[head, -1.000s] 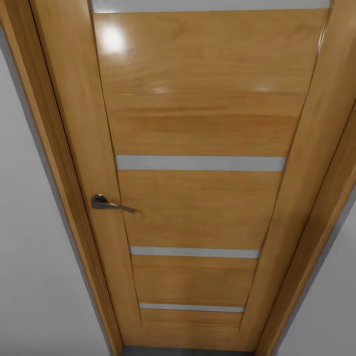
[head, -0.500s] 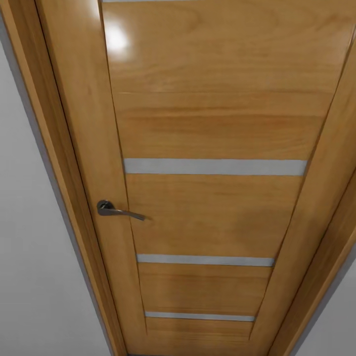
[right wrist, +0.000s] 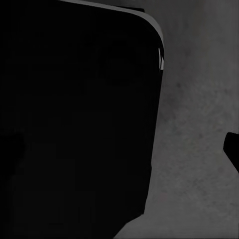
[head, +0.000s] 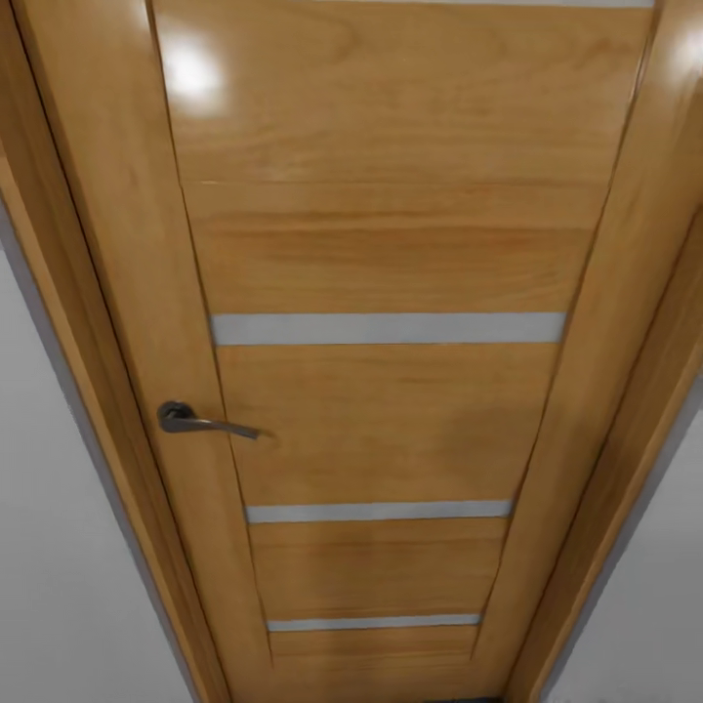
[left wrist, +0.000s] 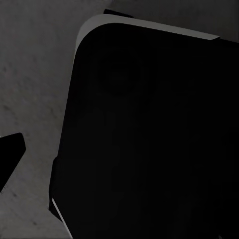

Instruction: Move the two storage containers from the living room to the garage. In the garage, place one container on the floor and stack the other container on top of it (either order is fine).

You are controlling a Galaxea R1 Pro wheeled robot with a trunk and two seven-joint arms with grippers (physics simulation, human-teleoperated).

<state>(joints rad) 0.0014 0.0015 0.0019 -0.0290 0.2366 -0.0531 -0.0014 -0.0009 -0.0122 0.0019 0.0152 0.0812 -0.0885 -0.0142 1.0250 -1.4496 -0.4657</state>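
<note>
Here, from my seat at the controls, the head camera faces a closed wooden door (head: 391,244), glossy honey-coloured, seen close and at a steep angle. Four pale horizontal strips (head: 388,328) cross its centre panel, one above another, and a dark metal lever handle (head: 200,421) sits on the door's left stile, its lever pointing toward the panel. A matching wooden frame (head: 59,293) runs down both sides, with plain white wall (head: 59,547) beyond it at the lower left and lower right.

On the left wrist camera I see a large black rounded body (left wrist: 149,134) with a pale edge, over dark grey speckled concrete floor (left wrist: 35,64); a dark fingertip pokes in at the frame's edge. The right wrist camera gives much the same: a black rounded body (right wrist: 74,119) above the same rough grey floor. I cannot tell how either gripper's jaws stand, and where the storage containers are I cannot tell.
</note>
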